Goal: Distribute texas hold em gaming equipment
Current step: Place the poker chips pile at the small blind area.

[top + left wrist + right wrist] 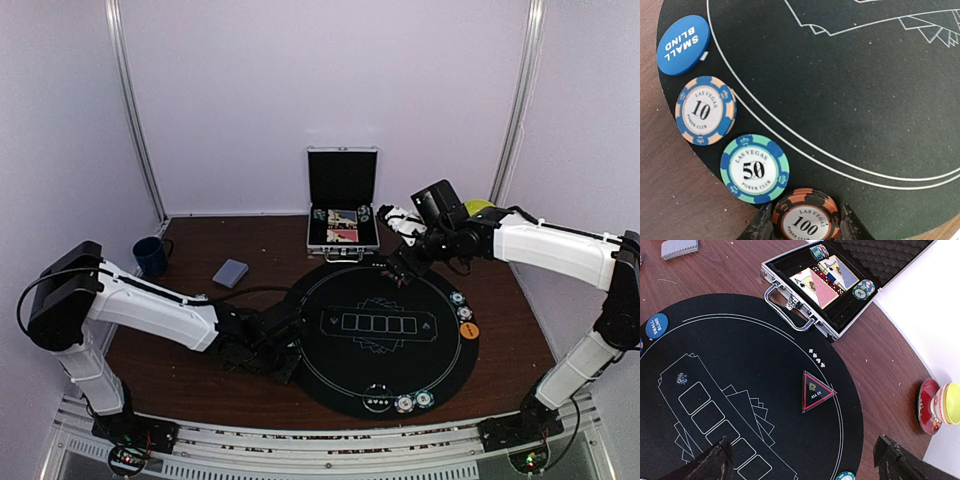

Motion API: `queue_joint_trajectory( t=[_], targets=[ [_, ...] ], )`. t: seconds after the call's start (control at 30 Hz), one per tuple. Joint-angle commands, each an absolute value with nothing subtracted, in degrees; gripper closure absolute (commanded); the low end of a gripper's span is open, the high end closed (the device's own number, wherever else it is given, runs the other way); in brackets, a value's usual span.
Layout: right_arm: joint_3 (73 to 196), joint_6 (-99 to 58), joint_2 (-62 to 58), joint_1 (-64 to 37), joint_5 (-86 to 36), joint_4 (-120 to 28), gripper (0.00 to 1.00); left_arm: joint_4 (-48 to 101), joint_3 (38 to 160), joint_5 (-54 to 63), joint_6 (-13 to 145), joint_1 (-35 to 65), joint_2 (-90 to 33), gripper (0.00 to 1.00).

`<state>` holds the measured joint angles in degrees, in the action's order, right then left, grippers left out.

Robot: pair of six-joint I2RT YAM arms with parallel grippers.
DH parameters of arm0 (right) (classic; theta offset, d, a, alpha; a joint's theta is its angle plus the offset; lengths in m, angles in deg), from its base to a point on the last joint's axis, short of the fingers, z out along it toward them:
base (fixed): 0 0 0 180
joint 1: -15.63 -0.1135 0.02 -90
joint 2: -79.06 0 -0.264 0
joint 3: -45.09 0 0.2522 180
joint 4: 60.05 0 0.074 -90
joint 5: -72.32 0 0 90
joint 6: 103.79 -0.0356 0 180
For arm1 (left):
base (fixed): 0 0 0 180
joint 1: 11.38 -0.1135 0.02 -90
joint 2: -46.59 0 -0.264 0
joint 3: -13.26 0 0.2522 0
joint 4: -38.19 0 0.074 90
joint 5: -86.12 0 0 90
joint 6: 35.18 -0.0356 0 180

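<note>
The orange-black 100 chip (807,219) is pinched between the left gripper (804,226)'s fingers at the mat (850,100)'s left edge, just beside the teal 50 chip (755,170). The right gripper (802,465), fingers spread wide, hovers over the mat's far right.

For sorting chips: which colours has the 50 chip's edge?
The 50 chip is teal with blue stripes; left wrist view.
</note>
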<state>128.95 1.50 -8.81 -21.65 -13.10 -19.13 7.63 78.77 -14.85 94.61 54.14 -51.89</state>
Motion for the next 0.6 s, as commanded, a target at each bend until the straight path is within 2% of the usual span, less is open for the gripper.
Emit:
queue_joint_trajectory(
  t=[0.0, 0.57],
  targets=[
    [128.3, 2.1, -7.6, -22.0, -12.3, -19.8, 0.0, 8.0, 81.5, -16.7, 97.1, 54.7, -54.7, 1.0],
    [128.4, 2.1, -7.2, -22.0, -12.7, -19.8, 0.0, 4.5, 86.0, -21.9, 97.4, 56.5, -56.4, 1.0]
  ],
)
